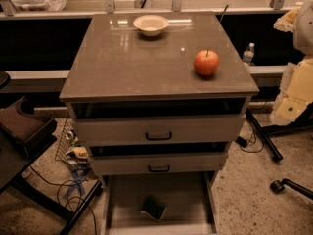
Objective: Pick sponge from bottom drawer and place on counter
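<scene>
The sponge [153,208], a small dark green pad with a paler edge, lies on the flat grey floor of the open bottom drawer [127,199], near its front middle. The counter [127,62] is the glossy grey-brown top of the cabinet. My arm's pale links [296,89] hang at the right edge of the camera view, beside the cabinet. My gripper [287,21] shows only partly at the upper right edge, high above and far to the right of the sponge, and touches nothing.
A white bowl [150,24] sits at the counter's back middle and a red apple [206,62] at its right. The two upper drawers with black handles [158,136] are slightly open. Cables and a wire basket [73,153] lie on the floor to the left, and a chair base [288,185] to the right.
</scene>
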`<action>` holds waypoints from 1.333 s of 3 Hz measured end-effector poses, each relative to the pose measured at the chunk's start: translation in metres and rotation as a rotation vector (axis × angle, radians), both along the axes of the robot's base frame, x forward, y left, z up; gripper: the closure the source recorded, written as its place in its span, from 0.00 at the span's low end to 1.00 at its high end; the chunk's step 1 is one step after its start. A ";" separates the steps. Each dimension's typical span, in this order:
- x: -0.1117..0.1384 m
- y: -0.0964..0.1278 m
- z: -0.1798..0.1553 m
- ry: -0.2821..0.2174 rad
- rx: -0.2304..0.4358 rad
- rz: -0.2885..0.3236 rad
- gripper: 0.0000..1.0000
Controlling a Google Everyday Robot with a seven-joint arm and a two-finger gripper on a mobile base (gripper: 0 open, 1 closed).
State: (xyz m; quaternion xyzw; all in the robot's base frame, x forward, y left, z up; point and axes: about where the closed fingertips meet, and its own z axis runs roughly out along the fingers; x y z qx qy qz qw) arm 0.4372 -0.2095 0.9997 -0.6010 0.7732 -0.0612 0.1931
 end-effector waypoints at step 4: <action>-0.022 0.013 -0.189 0.045 0.391 -0.099 0.00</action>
